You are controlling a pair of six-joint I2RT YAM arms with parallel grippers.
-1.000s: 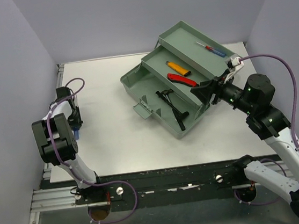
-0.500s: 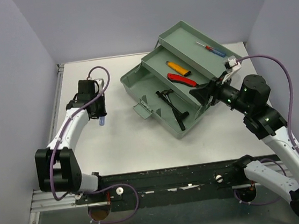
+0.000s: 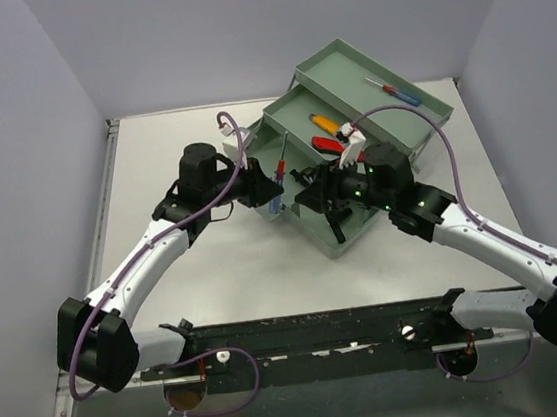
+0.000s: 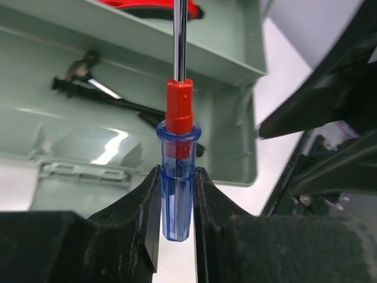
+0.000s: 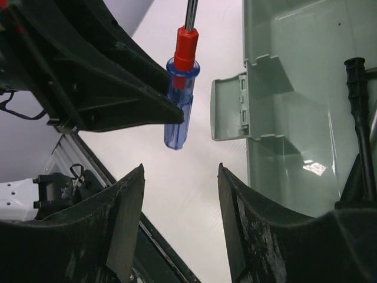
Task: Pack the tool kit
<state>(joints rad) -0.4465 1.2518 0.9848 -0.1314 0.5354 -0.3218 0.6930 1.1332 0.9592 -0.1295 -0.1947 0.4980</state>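
My left gripper (image 3: pixel 270 195) is shut on the blue handle of a screwdriver (image 3: pixel 277 203) with a red collar. It holds it in the air at the left front of the open green toolbox (image 3: pixel 251 157), shaft pointing toward the box. In the left wrist view the handle (image 4: pixel 177 177) is clamped between both fingers, over the box wall (image 4: pixel 235 112). My right gripper (image 3: pixel 305 201) is open and empty over the box's front, facing the left gripper. In the right wrist view the screwdriver (image 5: pixel 179 100) hangs just beyond my open gripper (image 5: pixel 181 171).
The upper tray holds a yellow-orange cutter (image 3: pixel 327 124) and a red utility knife. A second red and blue screwdriver (image 3: pixel 393 91) lies in the lid. A black tool (image 4: pixel 112 97) lies in the lower compartment. The box latch flap (image 5: pixel 230 106) sticks out at the front.
My left arm has swung from the far left of the table to the toolbox, carrying the screwdriver. My right arm has moved left from the box's right side to meet it.
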